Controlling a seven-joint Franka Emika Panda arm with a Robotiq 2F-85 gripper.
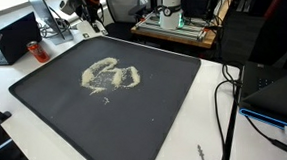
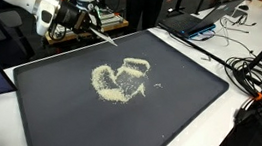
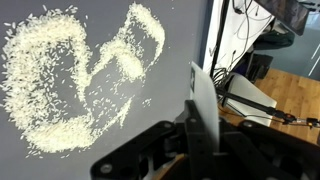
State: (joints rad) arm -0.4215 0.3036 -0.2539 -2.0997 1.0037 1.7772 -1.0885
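1. Rice [image 2: 120, 80] lay as a looped swirl of loose grains near the middle of the black mat [image 2: 170, 123], which was the largest thing in both exterior views. The mat covered most of the white table [image 1: 219, 85].
2. The gripper [image 2: 87, 21] hung over the mat's edge, well apart from the swirl. In the wrist view its fingers [image 3: 150, 150] were clamped on a thin blade.
3. The pale flat blade [image 3: 203, 105] jutted out ahead of the gripper and pointed toward the rice, stopping short of it. Its tip was not touching the mat.
4. Stray grains [image 2: 162, 85] sat just beside the swirl, apart from the main body.
5. Risks, as judged:
   - The blade looked narrow and held by one end, so pressing hard on the mat could twist it in the grip.
   - A fast or steep stroke could flick grains off the mat.
   - A shallow pass could ride over the grains and miss them.
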